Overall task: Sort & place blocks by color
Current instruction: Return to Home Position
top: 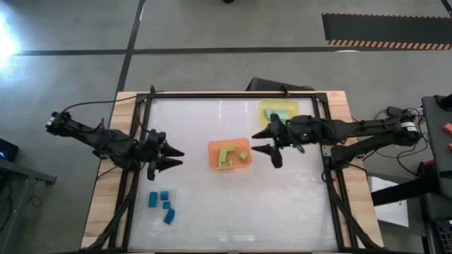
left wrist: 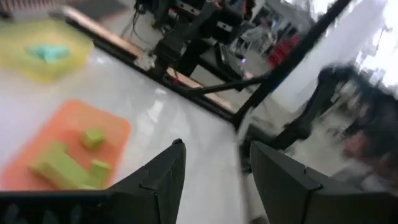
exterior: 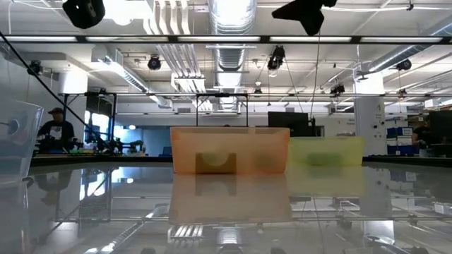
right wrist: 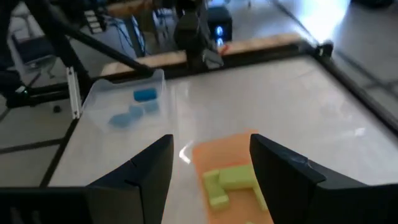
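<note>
The yellow-green blocks (top: 227, 155) lie in the orange tray (top: 212, 149) at the table's middle. Light teal blocks (top: 278, 114) lie in the yellow tray (top: 265, 107) at the far right. Dark blue blocks (top: 163, 204) lie in the clear tray (right wrist: 99, 99) at the near left. My left gripper (top: 176, 156) is open and empty, above the table left of the orange tray. My right gripper (top: 265, 141) is open and empty, just right of the orange tray. The wrist views show the yellow-green blocks (left wrist: 65, 165) (right wrist: 233, 180) ahead of the right gripper's fingers and off to the left of the left gripper's fingers.
A dark frame (top: 325, 134) runs around the white table top, with wooden edges (top: 106, 176) beyond it. The low view shows the orange tray (exterior: 229, 149) and the yellow tray (exterior: 326, 152) standing side by side. A person (exterior: 55, 130) stands in the room behind.
</note>
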